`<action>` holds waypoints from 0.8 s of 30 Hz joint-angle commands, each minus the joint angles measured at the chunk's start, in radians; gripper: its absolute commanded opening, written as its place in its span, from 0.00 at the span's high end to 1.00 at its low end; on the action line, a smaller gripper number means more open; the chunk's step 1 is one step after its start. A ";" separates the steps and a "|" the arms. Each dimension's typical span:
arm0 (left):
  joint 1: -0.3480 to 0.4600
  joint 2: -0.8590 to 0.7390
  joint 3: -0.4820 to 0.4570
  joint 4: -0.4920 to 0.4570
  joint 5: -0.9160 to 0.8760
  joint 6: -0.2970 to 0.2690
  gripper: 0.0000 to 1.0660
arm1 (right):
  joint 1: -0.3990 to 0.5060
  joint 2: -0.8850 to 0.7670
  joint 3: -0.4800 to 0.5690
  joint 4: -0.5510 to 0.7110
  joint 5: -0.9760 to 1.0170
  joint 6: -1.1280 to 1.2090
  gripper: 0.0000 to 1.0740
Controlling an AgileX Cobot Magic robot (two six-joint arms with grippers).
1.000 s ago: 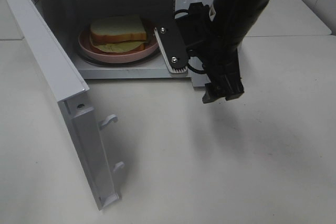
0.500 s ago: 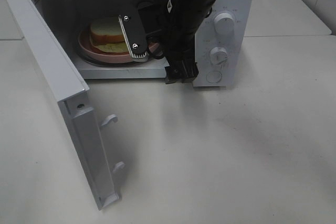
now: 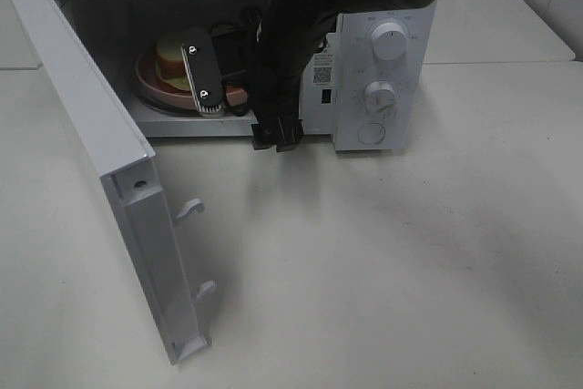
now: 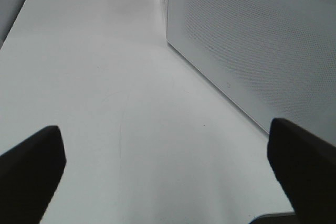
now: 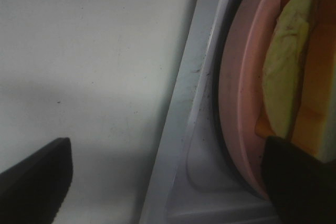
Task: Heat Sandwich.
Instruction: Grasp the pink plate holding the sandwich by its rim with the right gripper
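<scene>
While right jaws gape | sandwich (image 5: 310, 77): orange crust, pale yellow-green filling, on pink plate (image 5: 236, 103) | left jaws wide apart

microwave (image 3: 364, 61): showing white, with a finely dotted side panel
plate (image 5: 236, 103): showing pink
sandwich (image 5: 299, 77): showing pale yellow-green filling, orange crust
right claw (image 3: 202, 79): showing black, with a silver plate
bench (image 3: 410, 271): showing off-white

microwave: white box microwave oven (image 3: 373, 88) at 12 o'clock on the white table (image 3: 410, 261)
door: white hinged door (image 3: 100, 161) swung out toward 8 o'clock
plate: round pink plate (image 3: 155, 88) inside the cavity
sandwich: square white-bread sandwich (image 3: 168, 59) on the plate
right gripper: black right gripper (image 3: 208, 79) in the cavity mouth, at 3 o'clock of the sandwich
</scene>
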 commanded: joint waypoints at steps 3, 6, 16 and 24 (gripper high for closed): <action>0.003 -0.021 0.004 -0.004 -0.012 0.002 0.02 | 0.004 0.065 -0.081 0.005 0.007 0.012 0.15; 0.003 -0.021 0.004 -0.004 -0.012 0.002 0.02 | 0.004 0.092 -0.123 0.005 0.011 0.022 0.16; 0.003 -0.021 0.004 -0.004 -0.012 0.002 0.02 | -0.006 0.176 -0.267 -0.004 0.080 0.034 0.18; 0.003 -0.021 0.004 -0.004 -0.012 0.002 0.02 | -0.006 0.231 -0.351 -0.004 0.087 0.041 0.19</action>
